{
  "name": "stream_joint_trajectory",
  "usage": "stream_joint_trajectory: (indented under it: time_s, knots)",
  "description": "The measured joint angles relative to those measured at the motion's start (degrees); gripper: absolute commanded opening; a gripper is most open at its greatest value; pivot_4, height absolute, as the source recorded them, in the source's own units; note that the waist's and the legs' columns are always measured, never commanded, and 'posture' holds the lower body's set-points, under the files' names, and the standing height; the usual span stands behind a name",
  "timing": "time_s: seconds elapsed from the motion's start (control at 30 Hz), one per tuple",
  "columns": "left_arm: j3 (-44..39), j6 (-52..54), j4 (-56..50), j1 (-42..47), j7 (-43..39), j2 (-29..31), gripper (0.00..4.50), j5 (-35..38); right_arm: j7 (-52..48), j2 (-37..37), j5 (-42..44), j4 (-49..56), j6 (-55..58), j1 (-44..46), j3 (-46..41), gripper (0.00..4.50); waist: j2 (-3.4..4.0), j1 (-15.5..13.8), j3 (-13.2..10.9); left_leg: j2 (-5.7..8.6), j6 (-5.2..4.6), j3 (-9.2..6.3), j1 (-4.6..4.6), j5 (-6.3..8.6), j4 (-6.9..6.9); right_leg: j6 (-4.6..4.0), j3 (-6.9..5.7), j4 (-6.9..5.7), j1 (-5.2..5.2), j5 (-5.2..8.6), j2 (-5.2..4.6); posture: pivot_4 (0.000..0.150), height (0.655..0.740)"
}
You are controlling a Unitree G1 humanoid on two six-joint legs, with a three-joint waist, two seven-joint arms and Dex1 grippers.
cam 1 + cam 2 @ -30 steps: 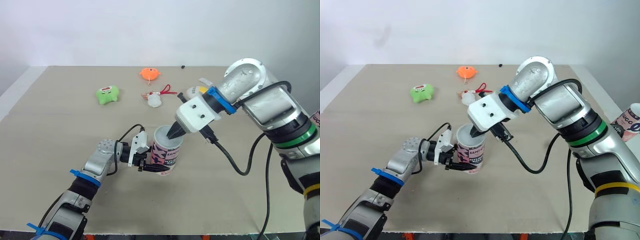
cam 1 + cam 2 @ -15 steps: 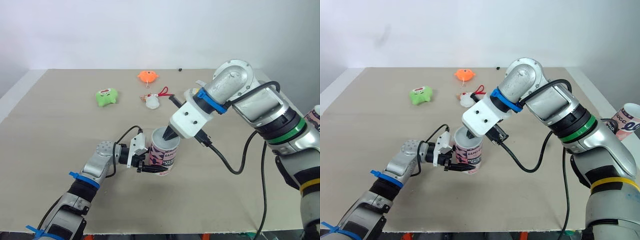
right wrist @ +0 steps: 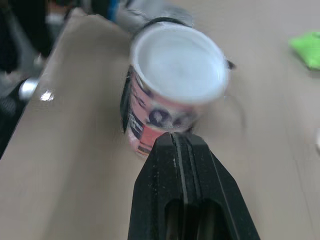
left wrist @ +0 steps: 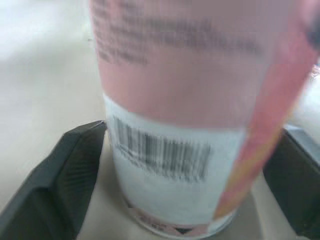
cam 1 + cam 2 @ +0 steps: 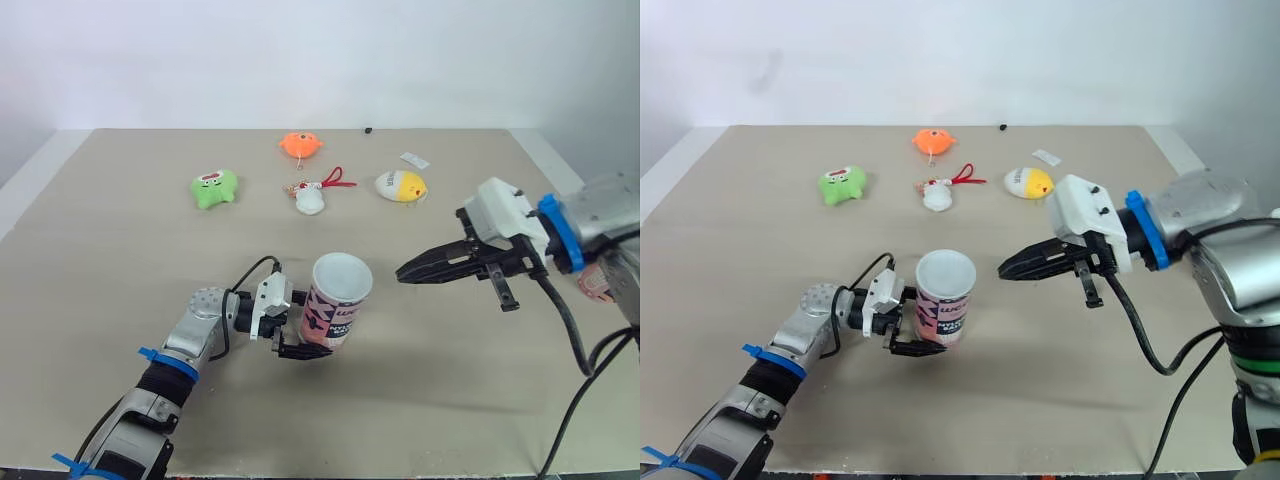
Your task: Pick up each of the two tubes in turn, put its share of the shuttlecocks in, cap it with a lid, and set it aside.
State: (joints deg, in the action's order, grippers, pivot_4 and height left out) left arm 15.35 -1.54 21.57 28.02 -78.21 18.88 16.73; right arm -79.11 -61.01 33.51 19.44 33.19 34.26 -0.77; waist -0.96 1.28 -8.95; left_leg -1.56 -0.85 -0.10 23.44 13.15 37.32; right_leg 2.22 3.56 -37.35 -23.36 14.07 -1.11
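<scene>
Left gripper releasing tube, lid on (contents hidden)

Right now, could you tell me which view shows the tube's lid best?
The right wrist view: it looks straight onto the white lid on the tube. The eye views show it obliquely; the left wrist view shows the tube's barcoded wall.
</scene>
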Motion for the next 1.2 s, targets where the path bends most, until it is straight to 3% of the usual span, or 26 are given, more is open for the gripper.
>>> stream_joint_trajectory:
  time_s: [0.13,0.17,0.23,0.33,0.43,0.47,0.53,0.57,0.77,1.2]
  knots:
    - [-0.88,-0.02,0.52,0.12,-0.82,-0.13,4.44,0.64,5.63,0.36,0.74,4.88,2.07,-11.46,-5.18,0.00,-0.05,-0.02,-0.08,-0.01,0.00,0.03,0.03,0.00,0.01,0.16,0.09,0.00,0.00,0.06,0.03,0.150,0.7323]
    - [-1.20,-0.12,0.53,0.12,-0.86,-0.13,4.50,0.65,7.12,0.76,0.68,5.48,2.24,-12.67,-5.67,0.50,0.01,0.06,-0.19,-0.01,0.00,0.09,0.01,0.00,0.02,0.20,0.17,0.01,-0.01,0.03,0.04,0.150,0.7323]
    - [-1.38,-0.03,0.53,0.12,-1.11,0.04,4.50,0.72,8.79,1.02,0.63,5.84,2.59,-13.58,-6.26,1.03,0.01,0.06,-0.27,0.00,0.00,0.12,0.00,0.00,0.04,0.22,0.21,0.01,-0.01,0.01,0.05,0.150,0.7323]
    - [-1.84,0.44,0.38,0.04,-2.09,1.27,4.50,1.06,10.83,1.67,0.75,6.18,3.28,-15.31,-6.50,2.17,-0.08,0.03,-0.33,-0.01,0.00,0.07,0.02,0.00,0.06,0.23,0.20,0.01,0.01,0.02,0.10,0.150,0.7323]
    - [-2.68,1.52,-0.16,-0.30,-3.66,4.19,4.50,1.43,11.43,2.00,1.42,6.40,4.04,-18.44,-6.49,3.43,-0.07,0.02,-0.37,0.00,0.01,0.06,0.03,0.00,0.04,0.23,0.26,0.01,0.01,0.05,0.12,0.150,0.7323]
    - [-2.97,2.00,-0.36,-0.39,-3.83,5.31,4.50,1.53,11.37,2.03,1.67,6.65,4.00,-19.66,-6.45,3.53,-0.08,0.02,-0.39,0.00,0.01,0.06,0.07,0.00,0.03,0.24,0.28,0.01,-0.01,0.06,0.13,0.150,0.7323]
    - [-4.34,3.30,-1.28,-1.16,-4.67,8.63,4.50,2.08,11.36,3.29,1.57,7.32,3.22,-21.94,-5.21,4.41,-0.21,0.12,-0.46,-0.11,0.06,0.05,0.05,0.04,0.03,0.20,0.31,0.02,-0.03,0.09,0.25,0.150,0.7323]
    - [-5.98,4.45,-2.40,-2.37,-5.18,11.82,4.50,2.59,12.08,5.41,-0.29,7.36,1.56,-22.57,-2.22,4.46,-0.25,0.37,-0.49,-0.20,0.06,0.07,0.01,0.05,0.01,0.16,0.32,0.01,-0.05,0.09,0.32,0.150,0.7323]
    - [-11.77,10.16,-10.01,-6.05,-6.17,17.44,4.50,8.22,14.92,14.29,-6.96,4.66,-3.24,-20.24,8.46,4.46,-0.05,0.10,-0.75,-0.20,0.09,0.06,0.03,0.04,0.08,0.19,0.32,-0.03,-0.05,0.06,0.31,0.150,0.7323]
    - [-23.28,34.50,-34.81,-14.64,0.75,24.57,4.50,28.85,15.24,26.44,-13.26,-4.31,-9.52,-12.31,18.79,4.46,-0.29,0.05,-0.93,-0.20,0.17,-0.13,0.06,0.06,0.08,0.17,0.26,-0.07,-0.02,0.09,0.16,0.150,0.7323]
